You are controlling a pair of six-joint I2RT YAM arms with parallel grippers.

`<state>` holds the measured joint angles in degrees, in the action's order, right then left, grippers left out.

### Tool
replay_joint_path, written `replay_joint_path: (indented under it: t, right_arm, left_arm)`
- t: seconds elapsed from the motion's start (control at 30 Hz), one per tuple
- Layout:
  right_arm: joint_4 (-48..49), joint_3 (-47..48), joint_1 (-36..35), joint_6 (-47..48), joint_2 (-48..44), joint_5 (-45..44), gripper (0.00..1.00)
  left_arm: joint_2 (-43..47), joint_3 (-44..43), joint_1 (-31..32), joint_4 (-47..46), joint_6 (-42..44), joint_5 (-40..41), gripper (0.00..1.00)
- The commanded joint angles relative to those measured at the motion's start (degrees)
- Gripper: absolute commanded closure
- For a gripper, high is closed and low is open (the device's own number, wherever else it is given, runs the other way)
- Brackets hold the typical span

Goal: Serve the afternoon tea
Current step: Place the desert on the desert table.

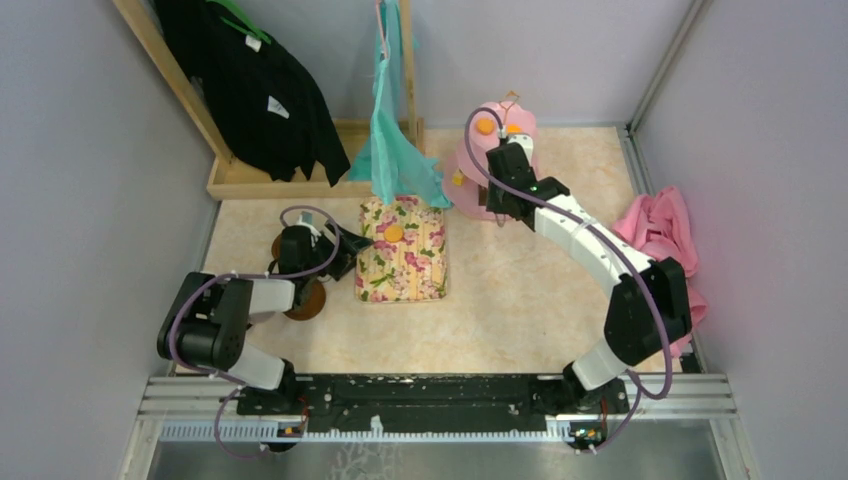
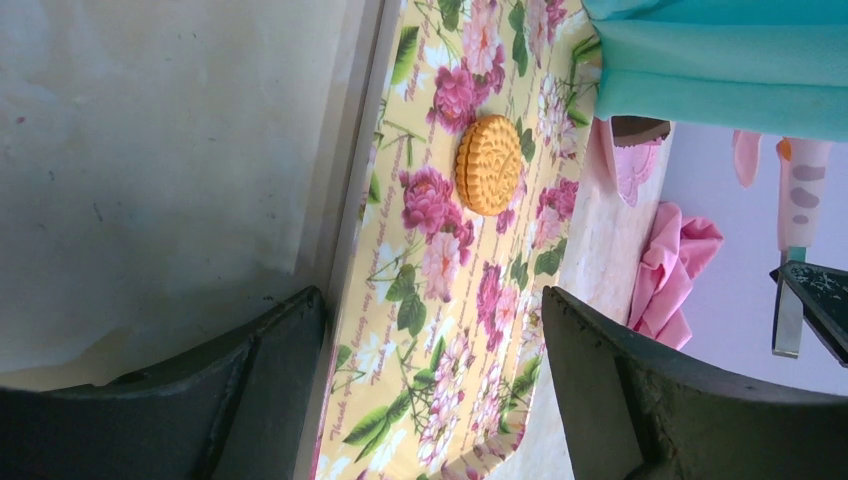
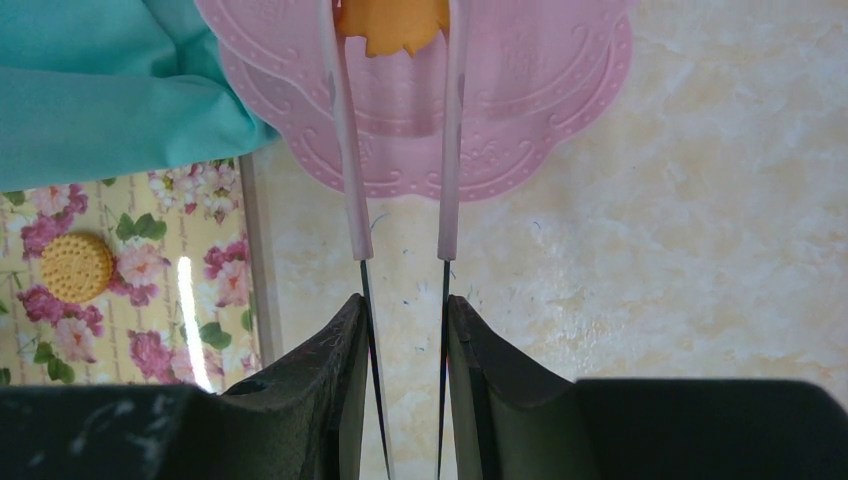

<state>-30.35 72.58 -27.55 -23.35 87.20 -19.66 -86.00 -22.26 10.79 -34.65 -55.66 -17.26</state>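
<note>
Floral box (image 1: pixel 405 265) mid-table, orange biscuit (image 1: pixel 394 233) on it. Left gripper (image 1: pixel 360 247) just beside the box, at its 9 o'clock. Pink stand (image 1: pixel 466 186) at table's 1 o'clock, orange snack (image 1: pixel 485 126) on top tier, right gripper (image 1: pixel 505 158) over it. Pink cloth (image 1: pixel 655 225) at 3 o'clock

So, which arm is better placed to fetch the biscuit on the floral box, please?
Left, likely: the left tool, open, faces the biscuit; the right tool holds tongs at the pink stand.
</note>
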Motion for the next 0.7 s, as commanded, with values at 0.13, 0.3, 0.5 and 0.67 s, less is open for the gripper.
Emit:
replay_joint_path:
  t: [0.13, 0.3, 0.5, 0.67]
  right_arm:
    - [3.4, 5.0, 2.0, 1.2, 2.6, 2.0, 0.8]
    - [3.6, 5.0, 2.7, 1.2, 3.6, 3.1, 0.73]
    - [3.6, 5.1, 3.1, 1.2, 3.8, 3.8, 0.66]
    - [3.4, 5.0, 3.2, 1.2, 3.4, 3.9, 0.62]
  left_arm:
    - [-2.9, -1.3, 0.2, 0.7, 0.3, -0.2, 0.15]
    - [-3.6, -1.3, 0.2, 0.3, 0.3, -0.3, 0.15]
    - [-3.0, -1.2, 0.3, 0.4, 0.1, -0.2, 0.15]
    - [-2.6, -0.7, 0.3, 0.5, 0.2, -0.1, 0.15]
